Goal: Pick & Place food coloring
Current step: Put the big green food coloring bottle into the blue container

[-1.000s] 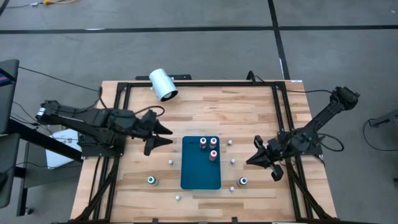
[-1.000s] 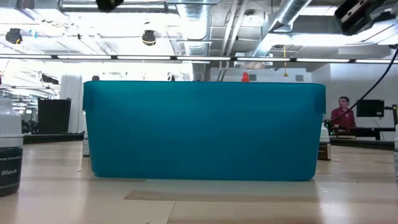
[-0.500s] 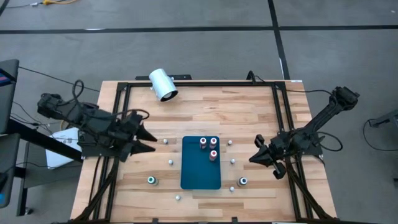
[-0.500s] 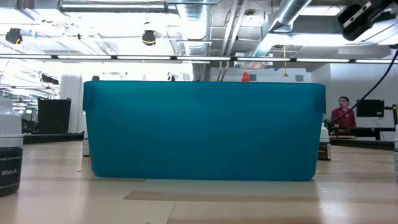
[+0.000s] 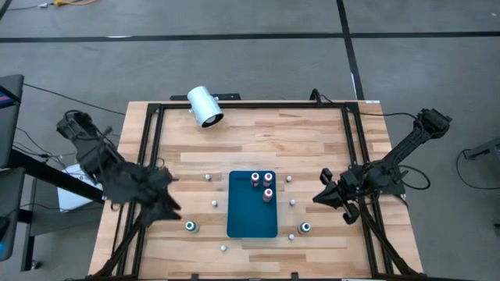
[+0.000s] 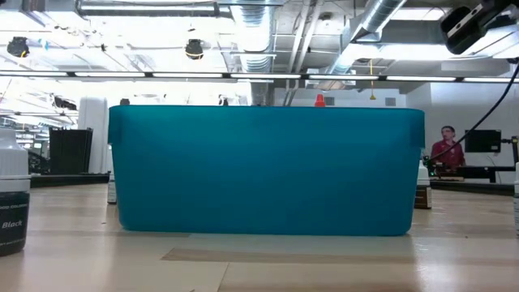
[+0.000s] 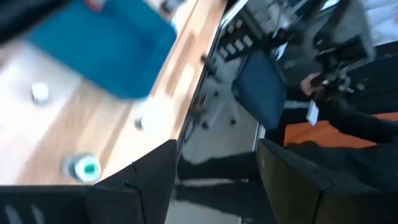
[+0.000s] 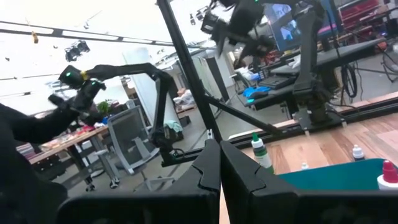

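Three red and pink food coloring bottles stand in the teal bin at the table's middle. One green bottle stands left of the bin and shows in the left wrist view; a black-labelled bottle stands right of the bin. Small white caps lie scattered on the wood. My left gripper is open and empty, above the table's left part, near the left green bottle; its fingers show in its wrist view. My right gripper is shut and empty, right of the bin.
A large white cylinder lies at the far left of the table. Black frame rails run along the table's sides. In the low view the bin's side fills the middle and a black-labelled bottle stands at the left.
My left gripper has swung away from the bin's far left corner, toward the table's left and near edges, and turned as it went. It now stands close to the left green bottle. The bottles and caps have not moved.
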Robot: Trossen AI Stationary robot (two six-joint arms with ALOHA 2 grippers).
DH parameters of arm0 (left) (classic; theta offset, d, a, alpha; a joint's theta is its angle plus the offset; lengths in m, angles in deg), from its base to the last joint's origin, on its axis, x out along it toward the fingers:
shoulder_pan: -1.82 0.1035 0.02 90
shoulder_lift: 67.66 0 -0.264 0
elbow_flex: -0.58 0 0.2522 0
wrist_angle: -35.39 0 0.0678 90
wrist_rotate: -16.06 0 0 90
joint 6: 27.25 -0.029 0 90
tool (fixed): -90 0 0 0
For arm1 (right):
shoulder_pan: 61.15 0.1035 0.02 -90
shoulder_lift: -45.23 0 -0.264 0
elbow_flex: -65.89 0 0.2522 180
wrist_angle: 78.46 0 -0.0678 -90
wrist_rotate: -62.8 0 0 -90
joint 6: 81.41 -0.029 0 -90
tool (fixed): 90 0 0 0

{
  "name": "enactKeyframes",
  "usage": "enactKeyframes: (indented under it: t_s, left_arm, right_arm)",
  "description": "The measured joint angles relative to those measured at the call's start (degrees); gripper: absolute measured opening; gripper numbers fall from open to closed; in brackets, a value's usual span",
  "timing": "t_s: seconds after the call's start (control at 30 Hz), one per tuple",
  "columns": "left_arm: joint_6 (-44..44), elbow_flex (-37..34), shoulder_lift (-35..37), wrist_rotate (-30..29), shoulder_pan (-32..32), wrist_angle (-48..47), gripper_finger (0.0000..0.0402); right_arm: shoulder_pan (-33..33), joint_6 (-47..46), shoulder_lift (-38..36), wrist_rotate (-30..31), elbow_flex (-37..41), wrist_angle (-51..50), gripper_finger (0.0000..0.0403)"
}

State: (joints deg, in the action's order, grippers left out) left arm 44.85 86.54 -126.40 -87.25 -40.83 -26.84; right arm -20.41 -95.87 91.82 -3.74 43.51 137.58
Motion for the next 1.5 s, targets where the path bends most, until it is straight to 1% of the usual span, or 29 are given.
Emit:
enactKeyframes:
  t_s: [0.23,0.33,0.53,0.83,0.93,1.1,1.3,1.5]
  left_arm:
    - [15.0,0.0,-5.6,-0.1,-7.4,-7.7,0.0213]
    - [19.5,0.0,-8.3,-0.1,-9.4,-10.5,0.0213]
    - [20.4,0.0,-13.8,-2.1,-11.9,-12.6,0.0213]
    - [15.4,0.0,-23.5,-3.8,-13.2,-12.9,0.0213]
    - [15.6,0.0,-26.7,-4.7,-13.6,-14.3,0.0213]
    - [19.5,-0.1,-30.8,-8.8,-15.0,-17.3,0.0213]
    - [24.6,-0.1,-33.4,-16.0,-16.3,-19.0,0.0213]
    - [29.4,-0.1,-34.3,-17.5,-17.0,-21.5,0.0213]
  right_arm:
    - [0.0,0.0,0.0,1.0,0.0,0.1,0.0000]
    - [0.0,-0.1,0.0,1.2,0.0,0.7,0.0000]
    - [0.0,-0.1,0.0,2.2,0.0,0.9,0.0000]
    - [0.0,-0.1,0.0,2.2,0.0,1.7,0.0000]
    - [0.0,-0.1,0.0,2.2,0.0,1.7,0.0000]
    - [0.0,-0.1,0.0,2.2,0.0,1.7,0.0000]
    - [0.0,-0.1,0.0,2.1,0.0,1.3,0.0000]
    - [0.0,-0.1,0.0,2.0,0.0,-0.9,0.0000]
